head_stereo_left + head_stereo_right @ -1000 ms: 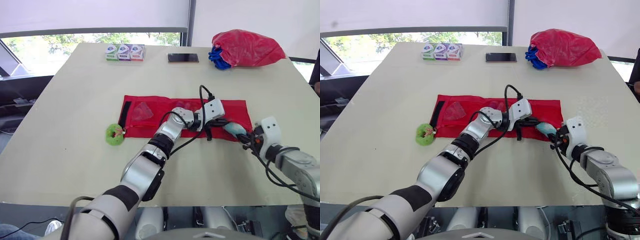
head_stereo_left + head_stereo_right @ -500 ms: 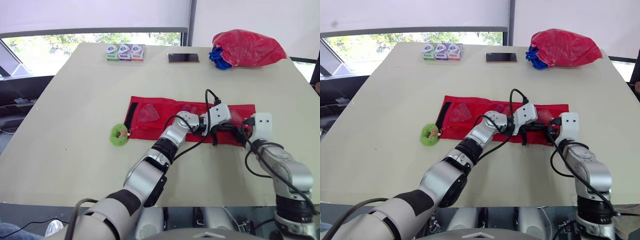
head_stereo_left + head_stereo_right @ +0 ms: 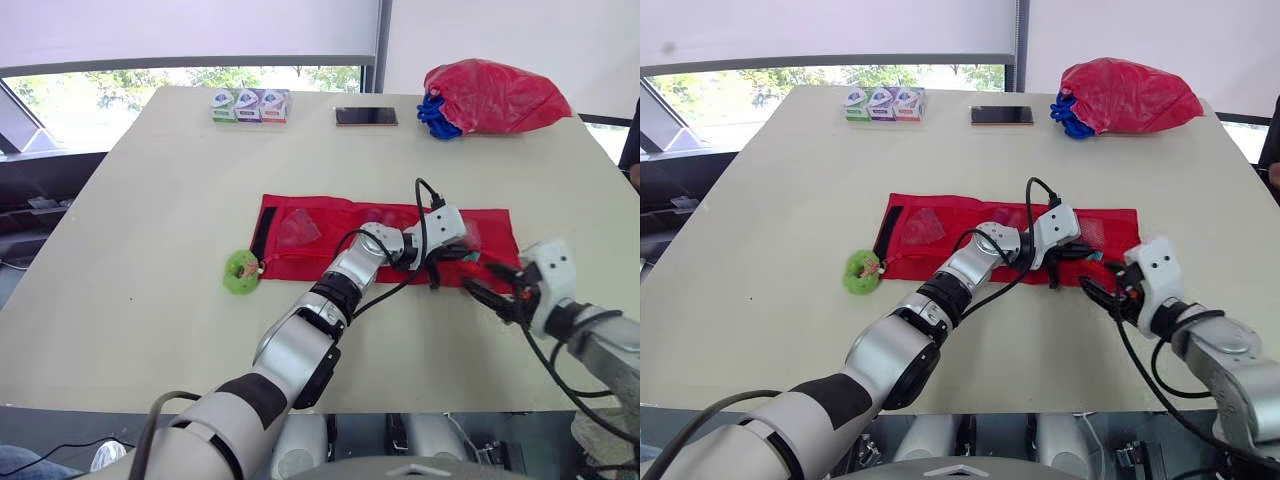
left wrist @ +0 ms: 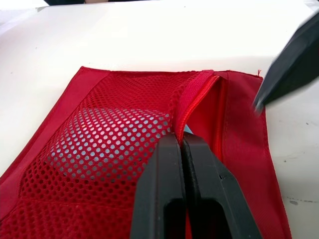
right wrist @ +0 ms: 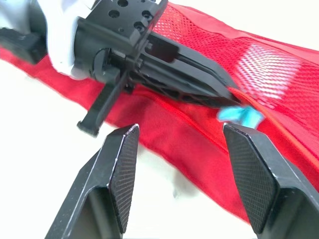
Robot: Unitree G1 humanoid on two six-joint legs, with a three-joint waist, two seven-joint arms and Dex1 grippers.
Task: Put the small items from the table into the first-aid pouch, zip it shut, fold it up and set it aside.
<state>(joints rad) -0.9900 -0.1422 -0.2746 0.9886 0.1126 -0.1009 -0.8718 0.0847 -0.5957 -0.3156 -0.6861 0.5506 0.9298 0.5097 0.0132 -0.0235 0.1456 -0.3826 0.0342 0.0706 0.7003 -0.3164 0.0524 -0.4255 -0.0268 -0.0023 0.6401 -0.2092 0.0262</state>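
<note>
Teal item [image 5: 240, 115] newly delivered into first-aid pouch [image 3: 300, 250] mouth; right end effector [image 3: 1100, 295] released, withdrawn; left end effector [image 4: 180, 142] clenched on its edge.

Counted on the surface [image 3: 150, 200]: one red pouch [image 3: 330, 238], one green round item [image 3: 240, 271], three small boxes [image 3: 249, 104] at eleven o'clock, one dark phone [image 3: 366, 117] at twelve, one red bag [image 3: 495, 95] at one o'clock.

Silver-grey arms [image 3: 345, 275], white wrist blocks [image 3: 447, 222], blk cables [image 3: 420, 200]; blk fingers [image 5: 251, 169] w/ crosshatched pads [image 5: 123, 164].
</note>
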